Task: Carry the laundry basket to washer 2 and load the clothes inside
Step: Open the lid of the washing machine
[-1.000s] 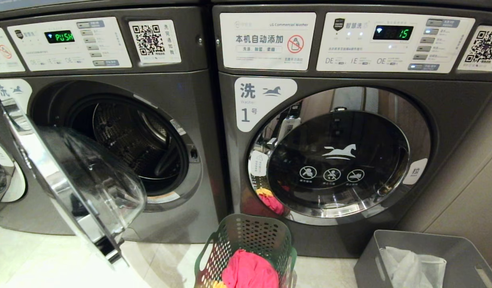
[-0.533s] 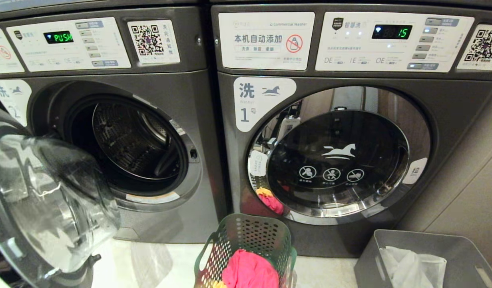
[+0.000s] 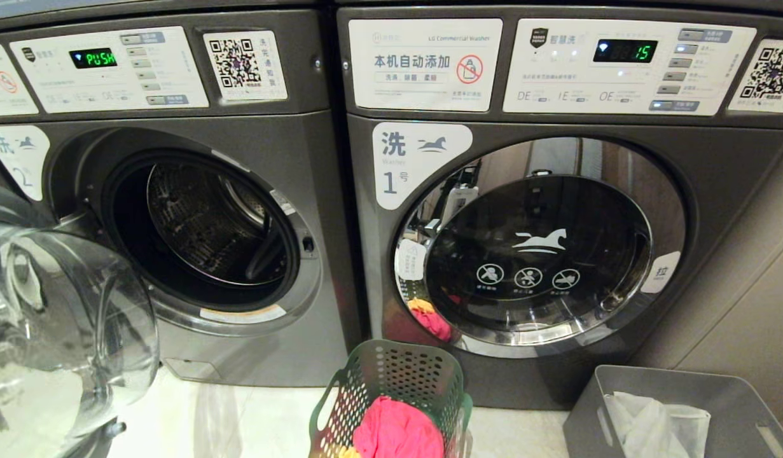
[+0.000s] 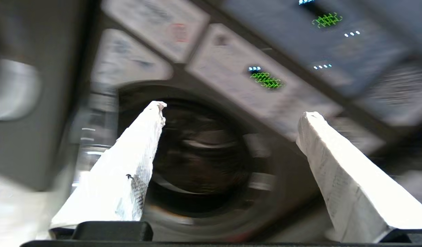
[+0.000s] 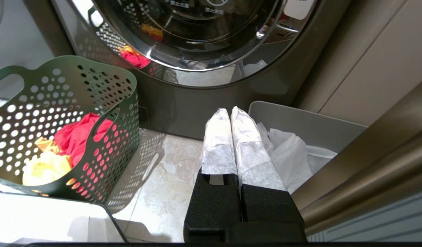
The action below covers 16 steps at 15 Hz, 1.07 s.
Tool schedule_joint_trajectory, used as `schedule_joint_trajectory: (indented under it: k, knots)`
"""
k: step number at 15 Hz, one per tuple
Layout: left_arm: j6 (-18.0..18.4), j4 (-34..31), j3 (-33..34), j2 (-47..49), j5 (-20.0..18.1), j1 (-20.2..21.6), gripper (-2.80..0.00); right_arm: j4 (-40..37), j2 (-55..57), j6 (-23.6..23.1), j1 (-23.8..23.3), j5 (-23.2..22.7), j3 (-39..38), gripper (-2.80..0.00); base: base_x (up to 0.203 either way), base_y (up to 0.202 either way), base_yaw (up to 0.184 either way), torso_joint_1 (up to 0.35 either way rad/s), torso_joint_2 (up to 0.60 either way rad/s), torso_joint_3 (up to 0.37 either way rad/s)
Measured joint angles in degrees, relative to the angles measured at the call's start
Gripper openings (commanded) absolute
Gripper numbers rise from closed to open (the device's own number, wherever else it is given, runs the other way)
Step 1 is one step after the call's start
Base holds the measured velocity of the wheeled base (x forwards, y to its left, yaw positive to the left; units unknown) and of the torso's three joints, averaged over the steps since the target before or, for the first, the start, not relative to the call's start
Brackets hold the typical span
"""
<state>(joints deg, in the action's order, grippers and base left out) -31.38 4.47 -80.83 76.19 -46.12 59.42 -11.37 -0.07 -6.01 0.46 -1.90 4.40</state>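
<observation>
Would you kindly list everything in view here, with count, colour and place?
washer 2: one, dark grey, left, door swung open, drum empty
washer 1: one, dark grey, right, door shut
laundry basket: one, green, on floor between the washers
clothes: two, pink and yellow, in the basket
bin: one, grey, white bag inside, floor at right
left hand: open, facing washer 2
right hand: shut, held back on the near side of the bin
</observation>
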Motion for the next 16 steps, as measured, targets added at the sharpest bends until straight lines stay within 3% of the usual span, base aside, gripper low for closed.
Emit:
schedule_joint_trajectory:
  k: [2, 5, 7, 8, 10, 13, 16]
  knots:
    - [20.58, 3.70, 2.66, 2.67, 13.43, -5.08, 0.00, 0.00, 0.00, 0.00, 0.06, 0.01, 0.00, -2.80, 0.000, 0.000, 0.000, 0.000, 0.00, 0.000]
    - [48.74, 13.95, 7.00, 6.25, 29.26, -16.28, 0.00, 0.01, 0.00, 0.00, 0.02, 0.00, 0.00, -2.80, 0.000, 0.000, 0.000, 0.000, 0.00, 0.000]
    - [62.23, 16.30, 9.11, 8.10, 38.89, -23.36, 0.00, 0.00, 0.00, 0.01, 0.04, 0.00, 0.00, -2.80, 0.000, 0.000, 0.000, 0.000, 0.00, 0.000]
    - [66.95, 16.58, 9.91, 8.89, 42.98, -25.65, 0.00, 0.00, 0.00, 0.00, 0.05, 0.01, 0.00, -2.80, 0.000, 0.000, 0.000, 0.000, 0.00, 0.000]
    - [70.90, 16.99, 10.43, 10.66, 46.08, -28.95, 0.00, 0.02, 0.00, 0.01, 0.05, 0.01, 0.00, -2.80, 0.000, 0.000, 0.000, 0.000, 0.00, 0.000]
    - [71.14, 17.02, 9.57, 12.57, 47.97, -33.98, 0.00, 0.00, 0.00, 0.01, 0.05, 0.00, 0.00, -2.80, 0.000, 0.000, 0.000, 0.000, 0.00, 0.000]
    - [71.04, 17.04, 9.83, 13.79, 52.67, -38.90, 0.00, 0.00, 0.00, 0.00, 0.05, 0.00, 0.00, -2.80, 0.000, 0.000, 0.000, 0.000, 0.00, 0.000]
